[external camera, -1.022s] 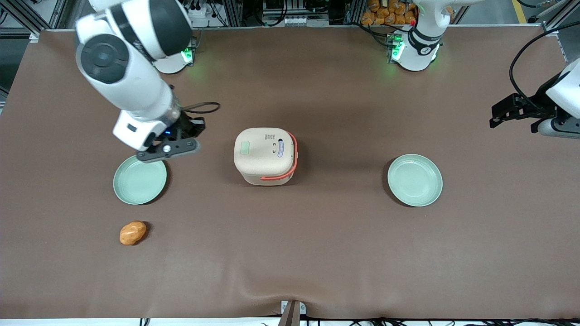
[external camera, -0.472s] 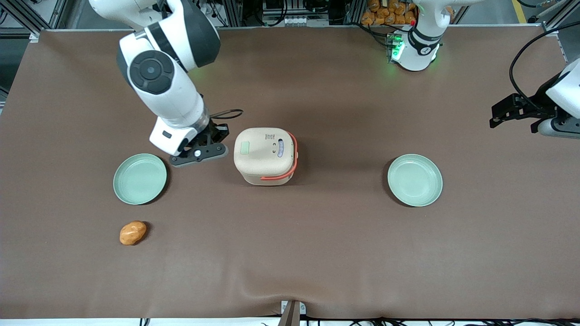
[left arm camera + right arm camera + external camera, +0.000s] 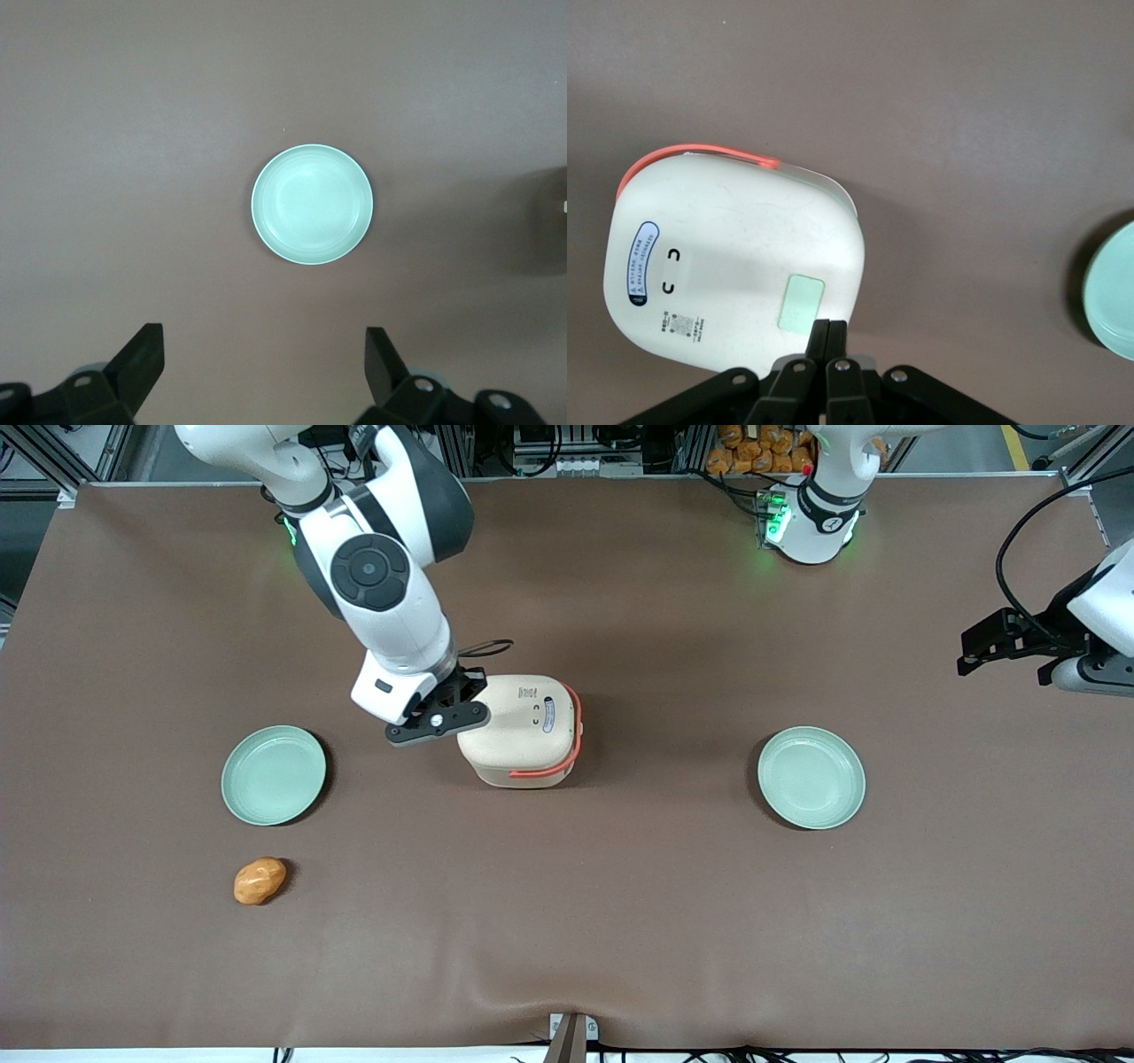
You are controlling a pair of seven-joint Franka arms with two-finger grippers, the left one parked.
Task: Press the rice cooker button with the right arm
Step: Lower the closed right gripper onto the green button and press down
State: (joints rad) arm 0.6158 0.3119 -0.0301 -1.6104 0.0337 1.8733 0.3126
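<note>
Two fingers pressed flat together, nothing between them: that is how the gripper (image 3: 828, 341) shows in the right wrist view, its joined tips poised just at the edge of the pale green button (image 3: 804, 303) on the lid of the rice cooker (image 3: 731, 261). In the front view the gripper (image 3: 440, 722) now overlaps the cooker's lid at the side toward the working arm's end of the table, hiding the button there.

A second ago it hung over the green plate (image 3: 274, 774) near that end; half a second ago it was between plate and cooker; now it has reached the cooker. The right arm (image 3: 381, 593) has swung across with it, so the approach looks nearly done. Whether the tips already touch the lid is hard to tell; they seem just above it. What remains, I judge, is a small shift onto the button's centre and a downward push.

The rice cooker (image 3: 519, 729) sits mid-table, lid shut, coral handle (image 3: 567, 753) folded round its side. A second green plate (image 3: 811, 777) lies toward the parked arm's end, and a small orange lump (image 3: 260, 880) rests nearer the front camera than the first plate.
</note>
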